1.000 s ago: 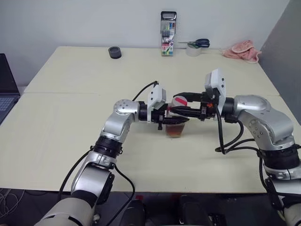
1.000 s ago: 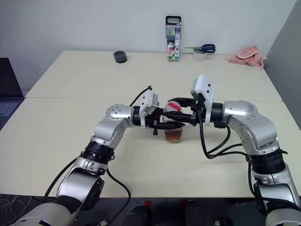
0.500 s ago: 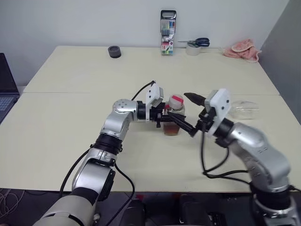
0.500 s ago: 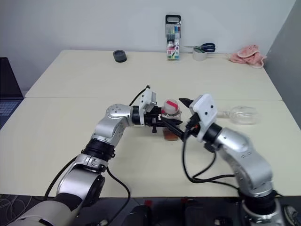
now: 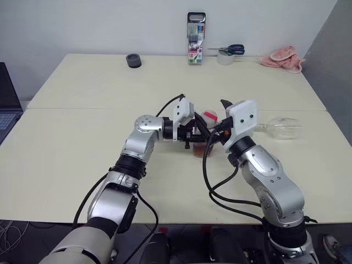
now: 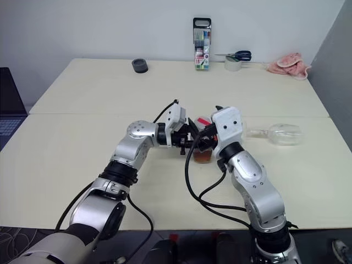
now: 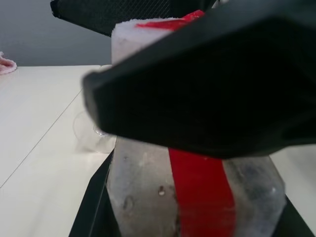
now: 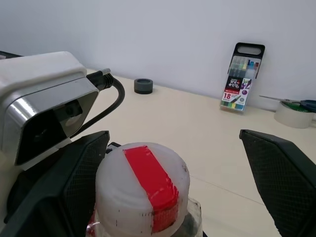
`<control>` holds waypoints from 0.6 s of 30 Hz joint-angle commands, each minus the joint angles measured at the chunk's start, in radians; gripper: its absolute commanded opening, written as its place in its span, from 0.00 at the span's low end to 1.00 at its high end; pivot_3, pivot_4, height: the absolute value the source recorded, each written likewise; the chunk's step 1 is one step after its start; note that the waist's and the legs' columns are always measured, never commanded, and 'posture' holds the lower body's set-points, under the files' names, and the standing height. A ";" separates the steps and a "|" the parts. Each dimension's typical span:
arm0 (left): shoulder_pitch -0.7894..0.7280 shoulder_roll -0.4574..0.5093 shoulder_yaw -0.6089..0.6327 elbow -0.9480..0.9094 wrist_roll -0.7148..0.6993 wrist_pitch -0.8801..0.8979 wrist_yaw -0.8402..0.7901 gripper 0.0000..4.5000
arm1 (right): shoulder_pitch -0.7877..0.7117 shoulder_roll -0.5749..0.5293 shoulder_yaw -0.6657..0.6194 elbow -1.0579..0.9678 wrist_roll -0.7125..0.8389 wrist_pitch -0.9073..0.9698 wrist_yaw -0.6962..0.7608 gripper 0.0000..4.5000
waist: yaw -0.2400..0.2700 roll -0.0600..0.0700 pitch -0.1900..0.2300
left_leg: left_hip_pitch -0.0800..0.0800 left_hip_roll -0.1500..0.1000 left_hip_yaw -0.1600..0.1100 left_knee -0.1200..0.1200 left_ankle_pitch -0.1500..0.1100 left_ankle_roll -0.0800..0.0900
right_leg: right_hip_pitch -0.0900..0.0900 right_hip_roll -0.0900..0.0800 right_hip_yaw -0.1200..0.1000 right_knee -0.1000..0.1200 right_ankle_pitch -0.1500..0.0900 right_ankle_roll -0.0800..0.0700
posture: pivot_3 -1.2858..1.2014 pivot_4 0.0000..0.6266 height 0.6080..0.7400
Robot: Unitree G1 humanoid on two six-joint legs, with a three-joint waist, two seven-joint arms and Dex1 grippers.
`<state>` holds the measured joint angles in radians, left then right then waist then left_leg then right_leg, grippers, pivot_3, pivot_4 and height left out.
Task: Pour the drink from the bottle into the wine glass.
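Cap lined up between the right claw's spread fingers

The left claw (image 5: 193,133) is clamped on the upright bottle (image 6: 202,144) mid-table; the right claw (image 8: 170,173), jaws apart, straddles its cap (image 8: 143,185). The glass (image 5: 279,127) lies sideways near the right edge.

Bottle (image 5: 204,136) upright, frame centre, capped, white cap with red strip, amber drink (image 5: 202,150) in lower part. Wine glass (image 5: 279,128) clear, lying on side, right of centre, apart from bottle.
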<state>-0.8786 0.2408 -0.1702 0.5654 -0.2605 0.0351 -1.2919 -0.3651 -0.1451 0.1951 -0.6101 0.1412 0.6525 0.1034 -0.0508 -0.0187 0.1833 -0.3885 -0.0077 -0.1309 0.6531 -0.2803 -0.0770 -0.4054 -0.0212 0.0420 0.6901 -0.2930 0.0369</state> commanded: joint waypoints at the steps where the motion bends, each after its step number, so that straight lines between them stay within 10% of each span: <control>1: -0.027 0.002 0.018 -0.013 -0.002 -0.022 -0.001 0.38 | 0.002 0.016 -0.024 -0.042 -0.002 -0.025 -0.007 0.92 | 0.000 0.000 0.000 | 0.000 0.000 0.000 0.000 0.000 0.000 | 0.000 0.000 0.000 0.000 0.000 0.000 | 0.52 0.24 1.00; 8: -0.021 0.005 0.017 -0.013 0.003 -0.024 -0.001 0.38 | 0.019 0.023 -0.015 -0.057 0.009 -0.035 0.028 0.42 | -0.001 0.000 0.000 | -0.001 0.000 0.000 0.004 0.000 0.000 | 0.000 0.000 0.000 0.002 0.000 0.000 | 0.52 0.24 1.00; 18: -0.021 0.030 0.010 0.007 0.017 -0.077 -0.062 0.38 | -0.267 -0.352 -0.124 0.301 0.336 -0.097 0.754 0.43 | -0.007 0.000 0.000 | -0.001 0.000 -0.001 0.009 -0.003 0.005 | 0.001 0.001 -0.001 0.005 0.000 0.000 | 0.52 0.24 1.00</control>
<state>-0.8812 0.2521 -0.1708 0.5692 -0.2481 -0.0323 -1.3429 -0.5911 -0.4788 0.1083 -0.3395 0.4292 0.5759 0.7496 -0.0580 -0.0184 0.1836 -0.3890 -0.0080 -0.1315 0.6616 -0.2828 -0.0723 -0.4043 -0.0199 0.0411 0.6958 -0.2929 0.0371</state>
